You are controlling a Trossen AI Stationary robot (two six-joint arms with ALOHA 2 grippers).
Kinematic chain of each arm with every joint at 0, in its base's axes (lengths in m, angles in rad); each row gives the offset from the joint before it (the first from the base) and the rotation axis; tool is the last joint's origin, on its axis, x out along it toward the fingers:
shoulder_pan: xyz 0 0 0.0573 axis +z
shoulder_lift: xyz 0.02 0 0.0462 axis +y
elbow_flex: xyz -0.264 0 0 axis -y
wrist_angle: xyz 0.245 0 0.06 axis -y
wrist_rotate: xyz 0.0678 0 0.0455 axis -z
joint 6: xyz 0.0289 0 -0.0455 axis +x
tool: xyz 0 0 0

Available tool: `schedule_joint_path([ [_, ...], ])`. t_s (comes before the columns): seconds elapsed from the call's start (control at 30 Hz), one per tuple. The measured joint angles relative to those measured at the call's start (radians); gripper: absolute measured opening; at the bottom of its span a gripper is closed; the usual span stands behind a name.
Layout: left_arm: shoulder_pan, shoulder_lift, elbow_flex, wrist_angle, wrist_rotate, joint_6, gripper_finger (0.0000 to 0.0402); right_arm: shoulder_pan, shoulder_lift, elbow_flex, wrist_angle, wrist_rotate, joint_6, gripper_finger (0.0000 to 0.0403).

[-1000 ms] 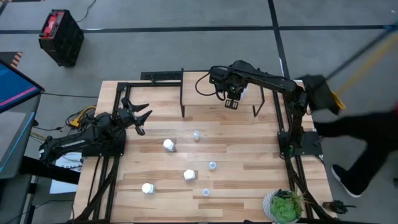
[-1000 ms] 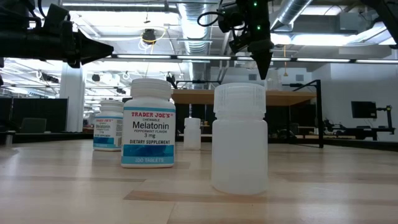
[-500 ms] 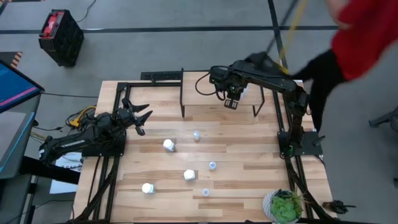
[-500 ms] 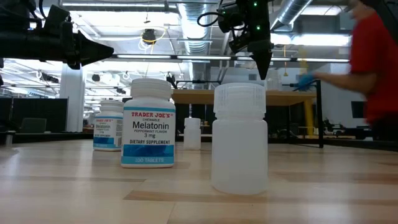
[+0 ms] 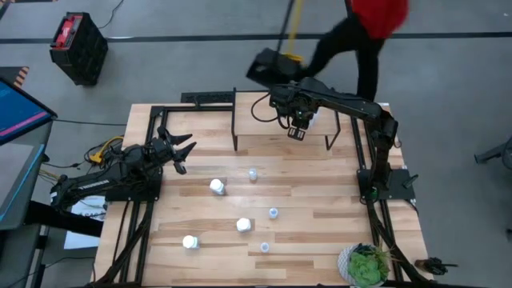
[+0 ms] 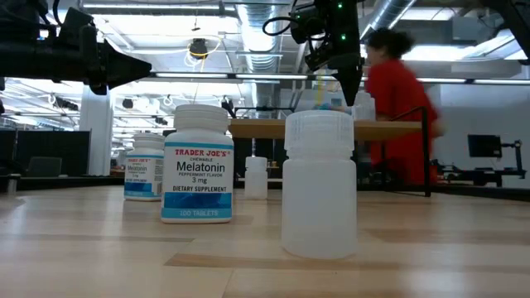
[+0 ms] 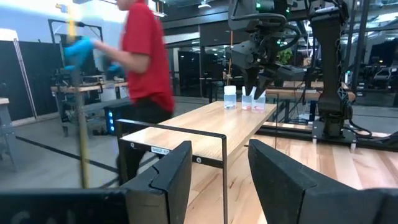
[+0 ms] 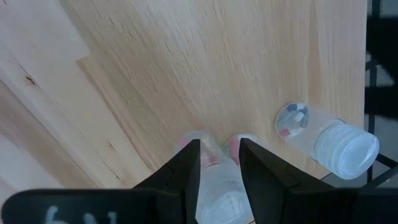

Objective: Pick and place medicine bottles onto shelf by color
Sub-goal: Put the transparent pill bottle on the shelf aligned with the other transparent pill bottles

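- Plank table (image 5: 320, 204), light wood, black frame; six medicine bottles (image 5: 217, 186) scattered mid-table.
- Shelf (image 5: 272, 128) at far edge.
- Right gripper (image 5: 298, 133) over shelf, part open around translucent bottle (image 8: 214, 180); another stands beside.
- Left gripper (image 5: 181, 152) parked left, fingers spread.
- Person in red (image 6: 396, 108) walking behind table.
- Plant (image 5: 367, 267) at near right corner.

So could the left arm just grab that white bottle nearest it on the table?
Probably yes: the left gripper is open and empty, and bare wood lies between it and the opaque white bottle.
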Motion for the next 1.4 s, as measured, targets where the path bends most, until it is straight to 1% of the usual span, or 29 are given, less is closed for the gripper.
schedule_joint_path([
  [0.2, 0.000, 0.000, 0.000, 0.000, 0.000, 0.000, 0.0149, 0.000, -0.001, 0.000, 0.000, -0.043, -0.008, 0.0134],
  [0.63, 0.000, 0.000, 0.000, -0.001, -0.001, 0.000, 0.0149, 0.034, -0.074, 0.000, 0.002, -0.045, -0.010, 0.0134],
  [0.87, 0.000, 0.000, 0.000, -0.001, -0.001, -0.006, 0.0149, 0.072, -0.083, 0.000, 0.049, -0.045, -0.011, 0.0134],
  [1.07, 0.000, 0.000, 0.000, -0.001, -0.001, -0.007, 0.0149, 0.103, -0.083, 0.000, 0.098, -0.045, -0.064, 0.0134],
  [1.17, 0.000, 0.000, 0.000, -0.001, -0.001, -0.007, 0.0149, 0.094, -0.082, -0.001, 0.101, -0.045, -0.052, 0.0134],
  [1.33, 0.000, 0.000, 0.000, -0.002, -0.001, -0.007, 0.0149, 0.074, -0.079, -0.046, 0.137, -0.042, -0.038, 0.0134],
  [1.4, 0.000, 0.000, 0.000, -0.002, -0.001, -0.007, 0.0149, 0.082, -0.082, -0.048, 0.152, -0.042, -0.042, 0.0134],
])
